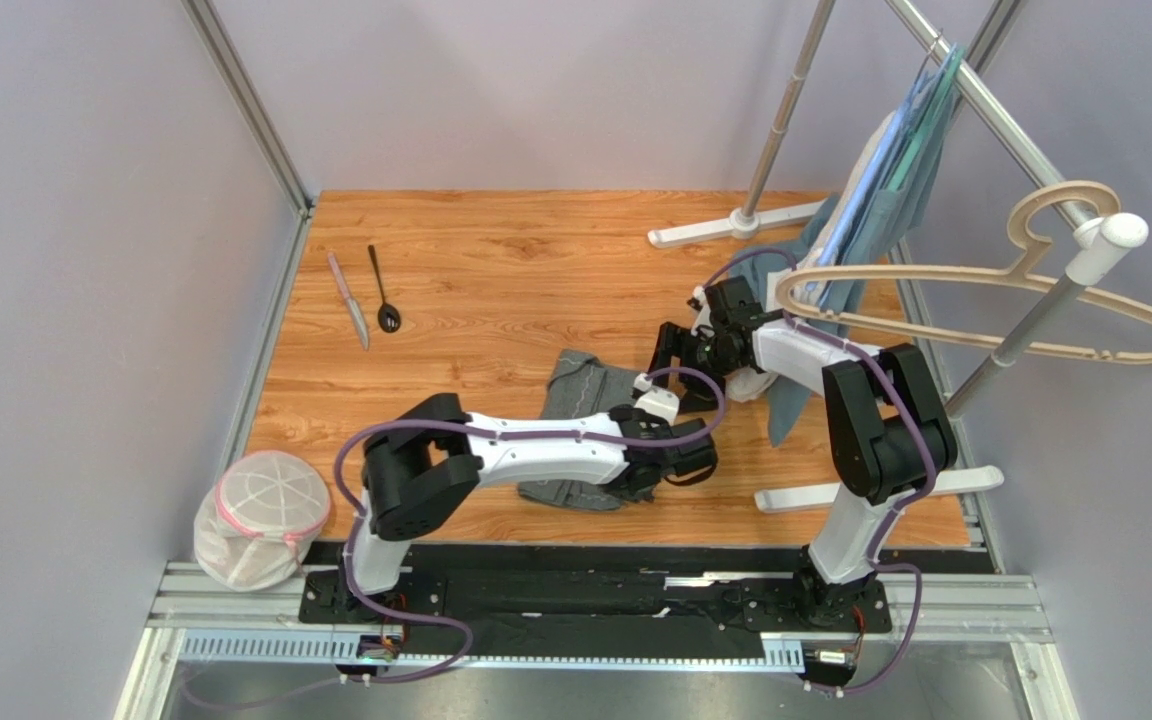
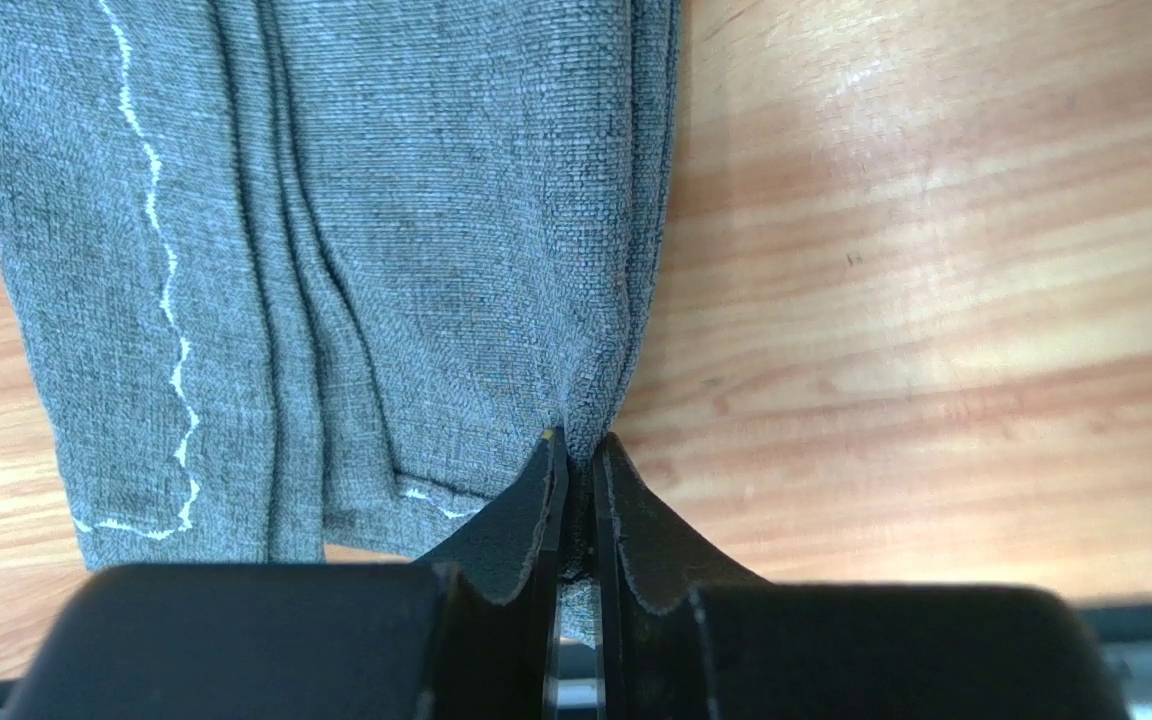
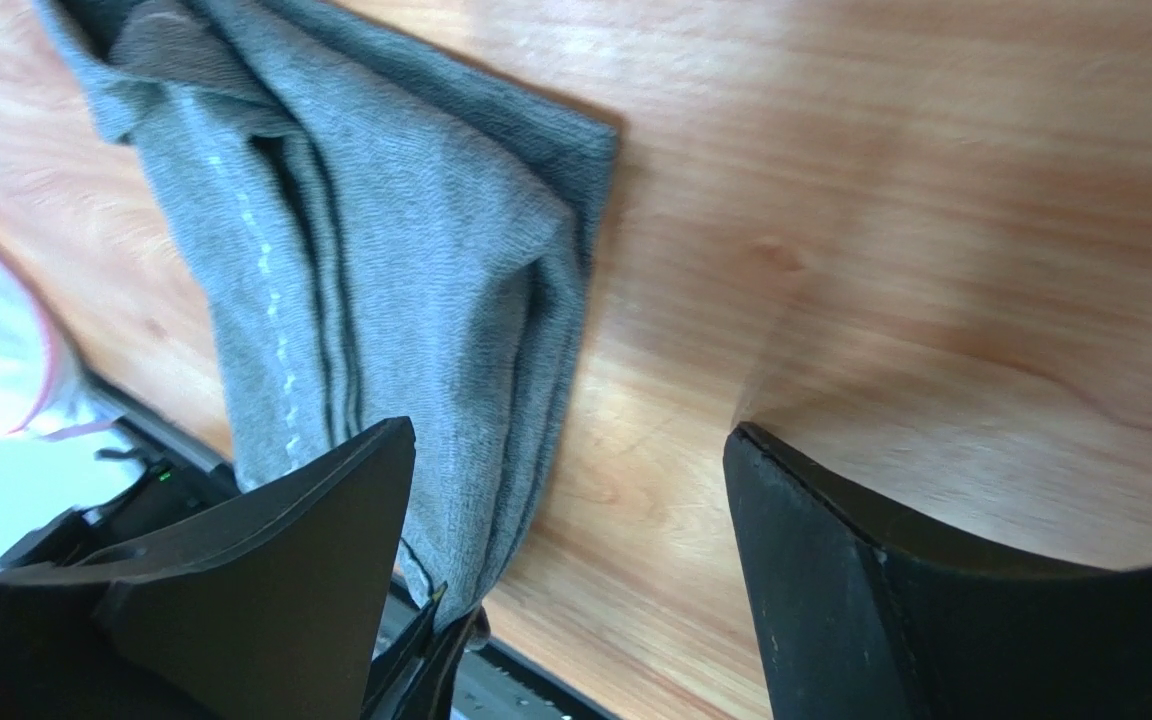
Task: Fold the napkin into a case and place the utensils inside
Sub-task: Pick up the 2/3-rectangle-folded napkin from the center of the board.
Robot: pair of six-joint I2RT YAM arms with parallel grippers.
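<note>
The napkin (image 1: 585, 393) lies folded into a narrow, rumpled strip in the middle of the wooden table, dark grey with pale stitching (image 2: 162, 300). My left gripper (image 1: 632, 483) is at the strip's near end, shut on the right corner of the napkin (image 2: 387, 255); cloth shows between its fingertips (image 2: 545, 465). My right gripper (image 1: 671, 357) hovers open just right of the strip's far end, over bare wood beside the napkin (image 3: 387, 255), with nothing between its fingers (image 3: 342, 495). The utensils lie side by side at the far left: a silver knife (image 1: 348, 300) and a black spoon (image 1: 384, 290).
A white mesh bag (image 1: 259, 518) sits at the near left corner. A garment rack (image 1: 778, 120) with a teal-grey garment (image 1: 883, 180) and beige hangers (image 1: 1048, 285) stands at the right, its feet on the table close to my right arm.
</note>
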